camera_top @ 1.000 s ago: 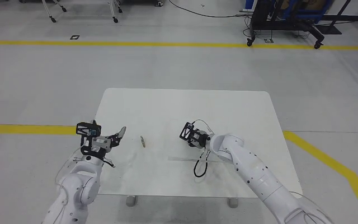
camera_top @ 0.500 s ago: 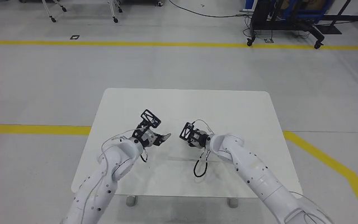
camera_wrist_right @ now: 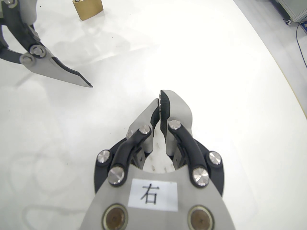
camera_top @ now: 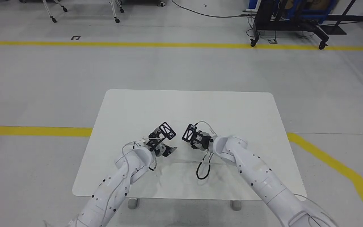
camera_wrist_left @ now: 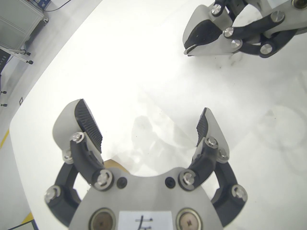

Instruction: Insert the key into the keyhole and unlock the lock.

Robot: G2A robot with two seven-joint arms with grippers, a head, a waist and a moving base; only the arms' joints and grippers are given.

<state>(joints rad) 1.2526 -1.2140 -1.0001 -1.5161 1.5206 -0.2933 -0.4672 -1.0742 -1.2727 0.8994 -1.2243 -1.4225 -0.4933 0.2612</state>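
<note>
While the brass padlock lies in the left part of the white table, the left gripper has swung in over it from the table's left edge, where it stood a second ago. Its fingers are spread wide, and the lock sits below them, under their roots and not yet touched. The right gripper has not budged. Its fingers are pressed together on a thin sliver of metal that I take for the key, held just beside the left fingertips. To my eye, the lock is about to be steadied and insertion has not begun. Each gripper's plate carries a small white label with one dark character. The padlock's face shows no marking I can make out.
</note>
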